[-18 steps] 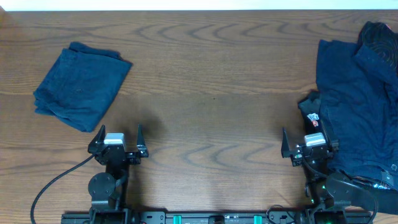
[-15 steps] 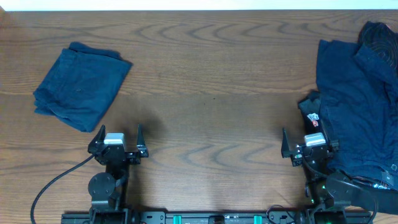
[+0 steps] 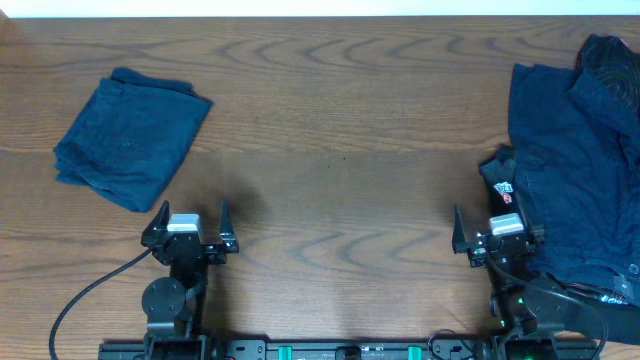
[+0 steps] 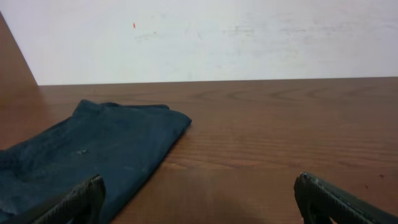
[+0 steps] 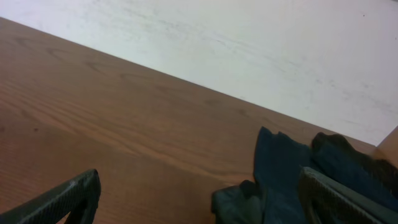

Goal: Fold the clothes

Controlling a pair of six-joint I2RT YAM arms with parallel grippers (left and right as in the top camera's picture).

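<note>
A folded dark blue garment [image 3: 130,138] lies flat at the table's left, also in the left wrist view [image 4: 87,155]. A heap of unfolded dark blue clothes [image 3: 580,160] lies at the right edge, also in the right wrist view [image 5: 292,171]; a black piece with a small label [image 3: 500,180] sticks out at its left side. My left gripper [image 3: 192,218] is open and empty near the front edge, just below the folded garment. My right gripper [image 3: 490,232] is open and empty at the front, its right finger above the heap.
The wooden table [image 3: 340,150] stretches between the two garments. A white wall [image 4: 205,37] runs behind the far edge. A black cable [image 3: 85,290] curves out from the left gripper at the front.
</note>
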